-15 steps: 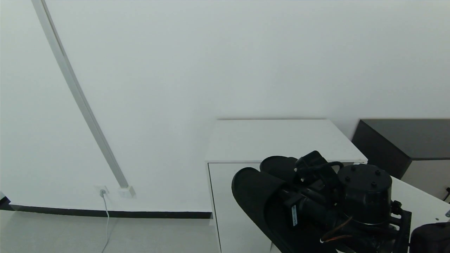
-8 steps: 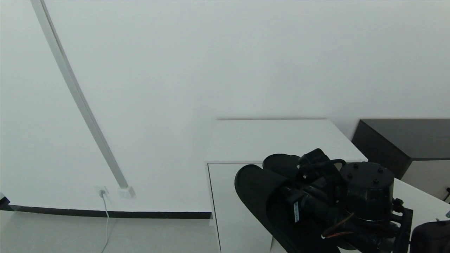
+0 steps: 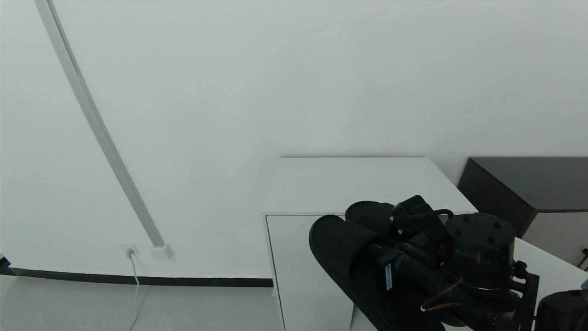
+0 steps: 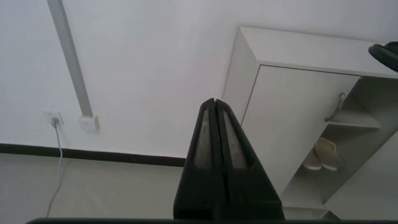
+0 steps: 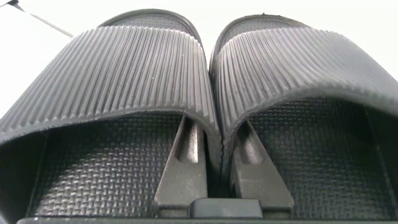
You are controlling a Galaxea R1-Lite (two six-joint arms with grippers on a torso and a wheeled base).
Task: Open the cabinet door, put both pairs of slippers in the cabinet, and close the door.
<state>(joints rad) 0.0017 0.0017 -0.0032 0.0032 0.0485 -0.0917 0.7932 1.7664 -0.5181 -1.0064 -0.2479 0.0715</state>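
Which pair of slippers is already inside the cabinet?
The pale beige pair, sitting on a shelf inside the open cabinet. The black pair is not in yet: the right gripper is clamped on it, out in front of the cabinet.

A pair of black slippers (image 3: 340,250) was held up by the right arm (image 3: 477,248) before the white cabinet (image 3: 349,184).

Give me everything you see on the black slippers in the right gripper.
The black slippers are a matching pair, rubbery-looking, with ribbed straps and pebbled footbeds. They sit side by side, touching; the right gripper has one finger inside each, pinching their adjoining walls. They hang in the air before the white cabinet.
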